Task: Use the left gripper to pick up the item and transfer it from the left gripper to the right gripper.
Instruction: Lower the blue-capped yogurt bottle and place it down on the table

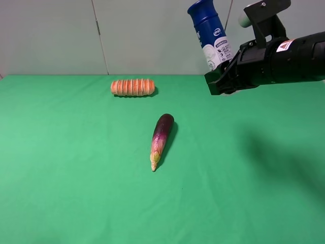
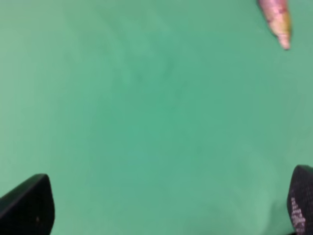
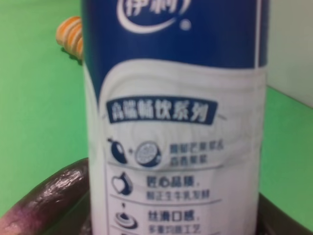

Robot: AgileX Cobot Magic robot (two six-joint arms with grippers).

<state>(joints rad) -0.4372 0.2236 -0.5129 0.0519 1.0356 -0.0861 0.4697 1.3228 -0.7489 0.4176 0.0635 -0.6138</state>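
Observation:
The bottle [image 1: 209, 33], with its dark blue cap and upper part and its white lower body, is held up at the far right, tilted slightly left. My right gripper [image 1: 218, 76], on the black arm with the white-red sticker, is shut on its white lower end. The bottle fills the right wrist view [image 3: 176, 122]. My left gripper [image 2: 166, 210] is open and empty, its black fingertips [image 2: 27, 205] wide apart above the bare green cloth. It is out of the exterior high view.
A purple eggplant [image 1: 161, 136] lies mid-table; its tip shows in the left wrist view [image 2: 277, 17]. A ridged orange roll [image 1: 133, 87] lies at the back. The green table [image 1: 76, 168] meets a grey wall behind.

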